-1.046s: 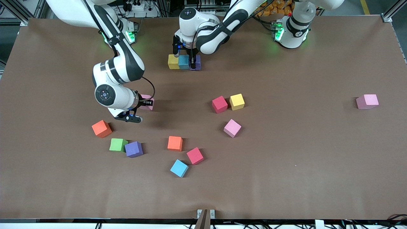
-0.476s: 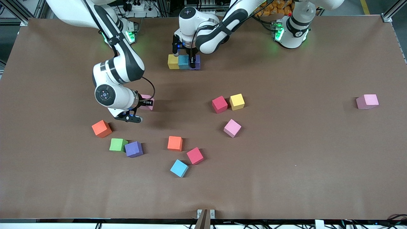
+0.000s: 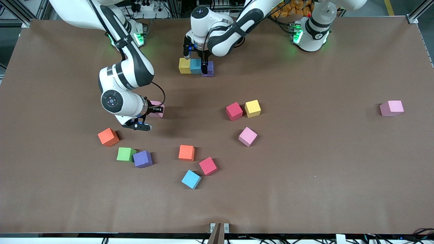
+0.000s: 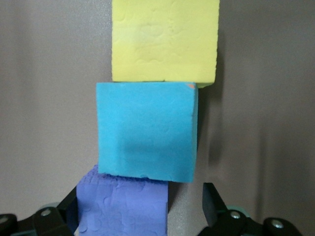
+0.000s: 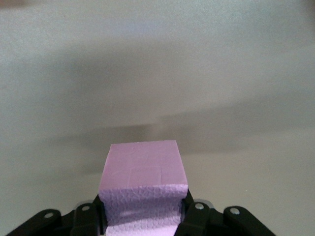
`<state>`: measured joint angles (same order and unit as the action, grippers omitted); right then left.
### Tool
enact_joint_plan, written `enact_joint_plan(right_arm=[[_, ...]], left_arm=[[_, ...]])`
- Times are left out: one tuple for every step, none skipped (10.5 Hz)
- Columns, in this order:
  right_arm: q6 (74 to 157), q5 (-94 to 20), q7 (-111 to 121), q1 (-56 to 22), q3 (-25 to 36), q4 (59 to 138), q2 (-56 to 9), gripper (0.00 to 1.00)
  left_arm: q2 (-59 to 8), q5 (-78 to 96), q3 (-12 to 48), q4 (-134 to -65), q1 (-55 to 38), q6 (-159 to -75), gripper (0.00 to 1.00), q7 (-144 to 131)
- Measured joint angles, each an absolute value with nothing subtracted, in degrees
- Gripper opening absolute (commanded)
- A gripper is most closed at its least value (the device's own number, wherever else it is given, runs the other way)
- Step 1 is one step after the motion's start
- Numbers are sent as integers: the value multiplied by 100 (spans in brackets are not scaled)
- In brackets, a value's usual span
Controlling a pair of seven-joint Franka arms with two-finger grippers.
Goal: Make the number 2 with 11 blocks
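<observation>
My left gripper (image 3: 196, 59) stands low over a row of three blocks near the arms' bases: a yellow block (image 3: 184, 65), a blue block (image 3: 195, 65) and a purple block (image 3: 209, 68), set side by side and touching. In the left wrist view the fingers (image 4: 214, 204) stand wide apart on either side of the purple block (image 4: 123, 206), with a clear gap on one side, so nothing is gripped.

My right gripper (image 3: 149, 117) is up over the table's right-arm half, clamped on a pink block (image 3: 157, 109); the right wrist view shows that pink block (image 5: 142, 189) pinched between the two fingers (image 5: 194, 211).

The other blocks lie loose on the brown table (image 3: 305, 169). An orange block (image 3: 108, 137), a green block (image 3: 125, 154) and a second purple block (image 3: 142, 159) sit below the right gripper in the front view. Nearer the middle are another orange block (image 3: 186, 152), a red block (image 3: 208, 165) and a light blue block (image 3: 191, 179). A second red block (image 3: 234, 111) and a second yellow block (image 3: 253, 108) nearly touch, with a pink one (image 3: 248, 136) nearer the camera. One more pink block (image 3: 392, 108) lies alone toward the left arm's end.
</observation>
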<state>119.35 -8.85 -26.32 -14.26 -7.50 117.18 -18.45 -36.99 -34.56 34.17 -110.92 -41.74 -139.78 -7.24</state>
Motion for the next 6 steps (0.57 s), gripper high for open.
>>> enact_joint_plan(right_arm=[[11936, -885, -2633, -1426, -750, 11718, -1845, 0], [11936, -885, -2633, -1427, -750, 11717, -1845, 0], [11936, -885, -2633, -1431, -750, 11716, -1845, 0], [11936, -886, -2634, -1446, -750, 11712, -1845, 0], [11936, -886, -2638, -1464, -750, 11696, -1845, 0], [11936, -886, -2640, -1477, -750, 11676, -1845, 0]], left_arm=[[-3705, -3456, 3418, -11089, -4174, -13978, 100, -724], [-3710, -3456, 3419, -11084, -4174, -13978, 100, -724], [-3711, -3456, 3421, -11080, -4174, -13978, 100, -724], [-3714, -3456, 3422, -11079, -4174, -13978, 100, -724], [-3720, -3456, 3422, -11079, -4174, -13978, 100, -743], [-3726, -3456, 3422, -11079, -4174, -13978, 100, -795]])
